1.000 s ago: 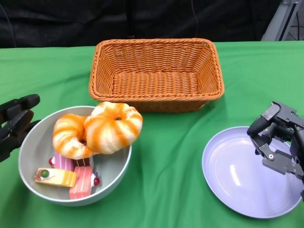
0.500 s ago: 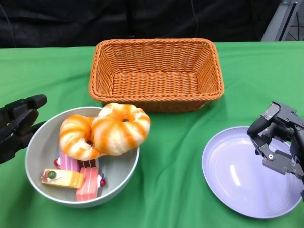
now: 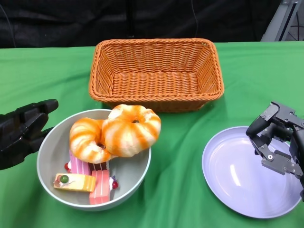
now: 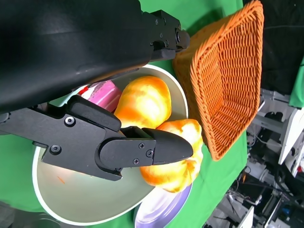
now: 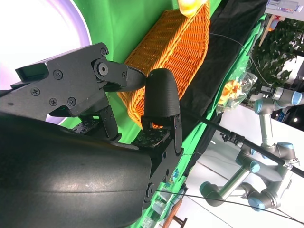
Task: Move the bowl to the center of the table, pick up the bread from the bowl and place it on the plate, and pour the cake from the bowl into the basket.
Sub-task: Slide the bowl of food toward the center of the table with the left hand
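Observation:
A grey bowl point(image 3: 138, 175) stands left of the table's middle. It carries two orange-striped breads point(image 3: 131, 131) point(image 3: 87, 138) and several cake slices point(image 3: 76, 182). My left hand point(image 3: 22, 133) lies flat against the bowl's left rim with its fingers point(image 4: 124, 152) stretched out and holds nothing. The wrist view shows the bowl point(image 4: 95, 205) and the breads point(image 4: 142, 101) just beyond them. My right hand point(image 3: 278, 141) hovers over the right part of the lilac plate point(image 3: 237, 176), its fingers point(image 5: 161, 95) loosely bent and nearly closed, with nothing in them.
An orange wicker basket point(image 3: 156, 43) stands with nothing in it at the back centre, just behind the bowl; the basket point(image 4: 228, 71) is close to the breads. A green cloth covers the table. Between bowl and plate is bare cloth.
The bowl with its bread and cake has slid to the right, toward the table's middle, with my left hand following at its rim. My right hand has stayed still.

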